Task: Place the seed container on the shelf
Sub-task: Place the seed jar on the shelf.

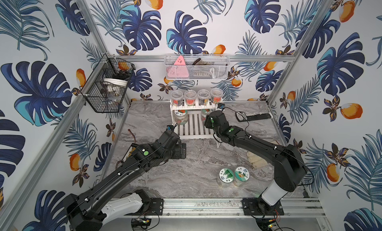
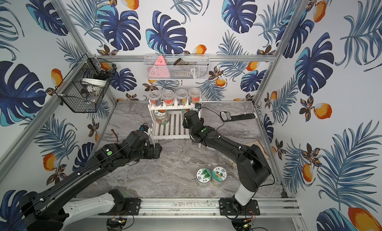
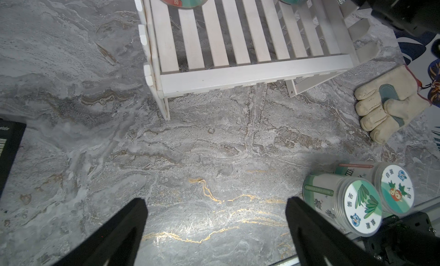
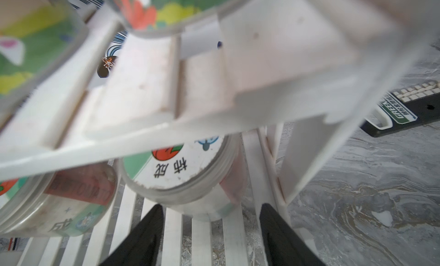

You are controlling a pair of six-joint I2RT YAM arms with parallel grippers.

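The right claw (image 4: 210, 205) is parted just at the seed container (image 4: 181, 172), which stands on the lower tier of the shelf (image 4: 142, 86). The left claw (image 3: 215, 205) hangs wide apart, empty, above the surface (image 3: 202, 145).

From above, the right arm (image 1: 254, 142) covers the right gripper (image 4: 210, 211), most of the seed container (image 1: 207, 111) on the shelf's (image 1: 194, 135) lower tier and part of the glove (image 1: 255, 160). Seen from the wrist, the shelf's upper boards (image 4: 142, 86) are a close blur hiding half the container's lid (image 4: 176, 172), and I can't tell whether the fingers (image 4: 145, 231) touch the container.
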